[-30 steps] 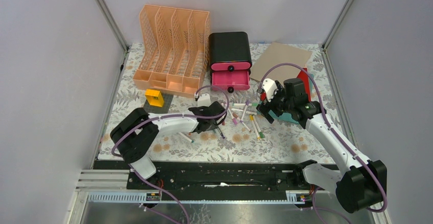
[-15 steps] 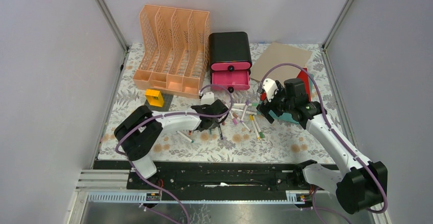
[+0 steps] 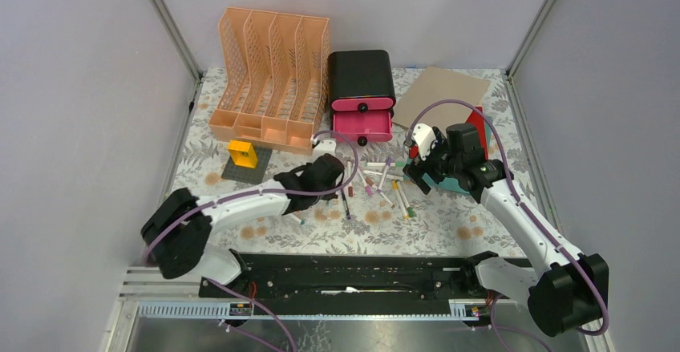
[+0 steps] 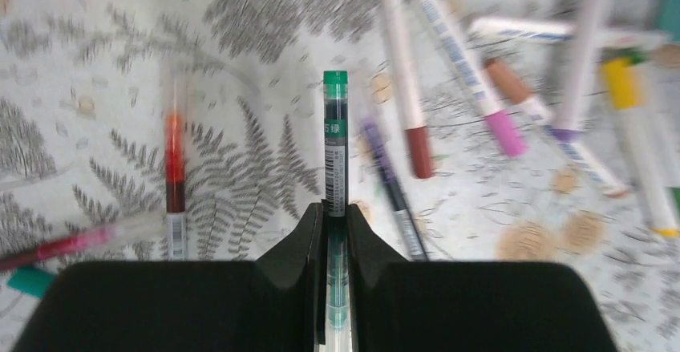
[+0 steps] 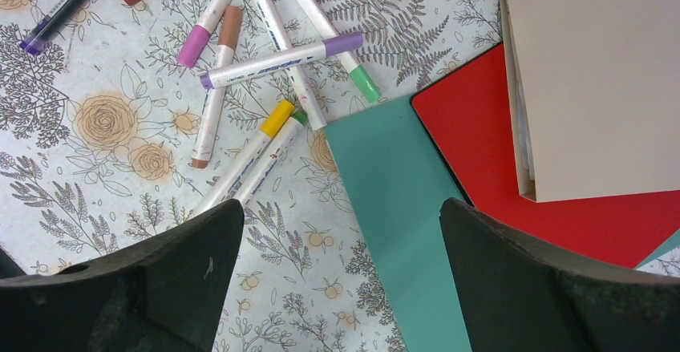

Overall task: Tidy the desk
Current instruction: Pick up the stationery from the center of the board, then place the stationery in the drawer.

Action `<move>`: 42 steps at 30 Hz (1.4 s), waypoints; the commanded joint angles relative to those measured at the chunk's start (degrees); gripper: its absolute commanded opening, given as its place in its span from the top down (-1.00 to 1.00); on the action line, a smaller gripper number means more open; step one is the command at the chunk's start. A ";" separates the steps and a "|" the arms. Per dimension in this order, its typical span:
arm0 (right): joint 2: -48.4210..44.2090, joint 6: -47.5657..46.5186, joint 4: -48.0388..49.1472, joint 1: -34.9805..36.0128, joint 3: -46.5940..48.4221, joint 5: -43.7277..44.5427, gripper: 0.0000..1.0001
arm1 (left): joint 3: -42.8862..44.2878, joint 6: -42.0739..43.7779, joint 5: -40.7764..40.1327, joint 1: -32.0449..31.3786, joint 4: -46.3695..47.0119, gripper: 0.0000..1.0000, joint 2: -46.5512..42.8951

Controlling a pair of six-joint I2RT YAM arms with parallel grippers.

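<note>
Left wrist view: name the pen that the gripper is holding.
The green-capped pen, pinched in the left gripper; the red pen and the dark purple pen on either side of it lie free on the desk.

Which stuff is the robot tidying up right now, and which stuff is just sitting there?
In the job:
- green pen, pinched in the left pincer
- loose markers
- the desk itself

Probably just lying about for now:
- yellow block
- brown card
- red folder
- teal folder
</note>
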 commanded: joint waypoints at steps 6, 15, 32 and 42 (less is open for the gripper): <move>-1.35 -0.42 -0.20 -0.26 0.15 -1.89 -0.99 | 1.95 30.44 9.16 0.66 18.26 1.00 -7.95; -1.62 -0.42 -0.22 -0.22 0.18 -1.95 -0.99 | 14.12 52.81 22.41 6.30 18.78 1.00 0.68; -1.71 -0.33 -0.47 -0.27 0.16 -2.74 -0.99 | 41.03 70.47 23.93 10.72 9.05 0.81 24.43; -1.64 -0.36 -0.56 -0.31 0.27 -3.10 -0.99 | 40.73 67.82 16.75 10.72 14.04 0.01 24.56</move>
